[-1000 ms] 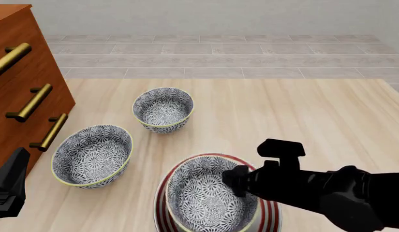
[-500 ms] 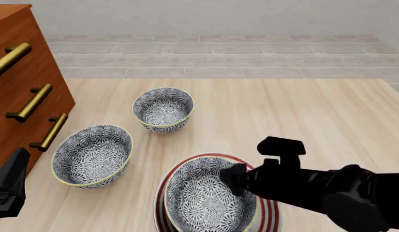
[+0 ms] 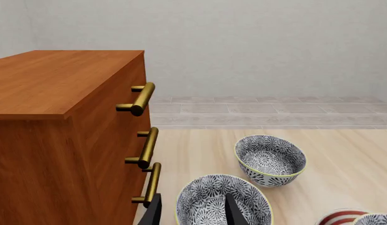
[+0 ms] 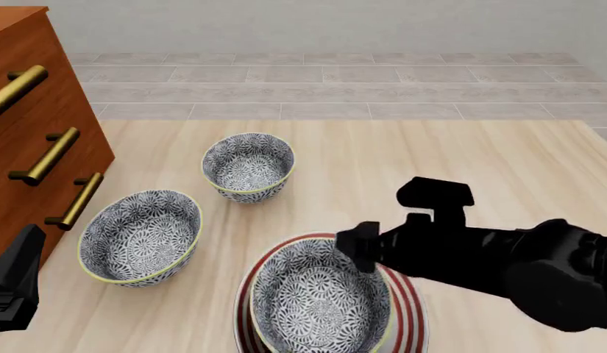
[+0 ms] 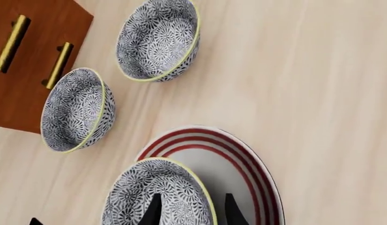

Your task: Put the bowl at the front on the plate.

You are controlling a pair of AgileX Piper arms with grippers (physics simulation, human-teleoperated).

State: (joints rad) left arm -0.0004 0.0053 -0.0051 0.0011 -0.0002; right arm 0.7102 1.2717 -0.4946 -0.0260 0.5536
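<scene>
Since a second ago, the right gripper (image 4: pixel 355 248) has lifted a little off the bowl (image 4: pixel 321 300) and drawn back toward 3 o'clock; nothing else has shifted. From the front, the bowl sits on the plate (image 4: pixel 408 312) at 6 o'clock, the gripper just above its rim at 1 o'clock. A second bowl (image 4: pixel 140 237) lies at 9 o'clock and a third bowl (image 4: pixel 248 166) at 11 o'clock, beside the dresser (image 4: pixel 29 118). The left gripper (image 4: pixel 12 287) waits low at 8 o'clock.

From the left wrist, the left gripper (image 3: pixel 192 211) is spread apart, empty, short of the second bowl (image 3: pixel 212 199).

From the right wrist, the right gripper (image 5: pixel 192 211) shows its fingers parted astride the bowl's (image 5: pixel 149 192) rim, holding nothing; the plate (image 5: pixel 237 164) shows beneath.
</scene>
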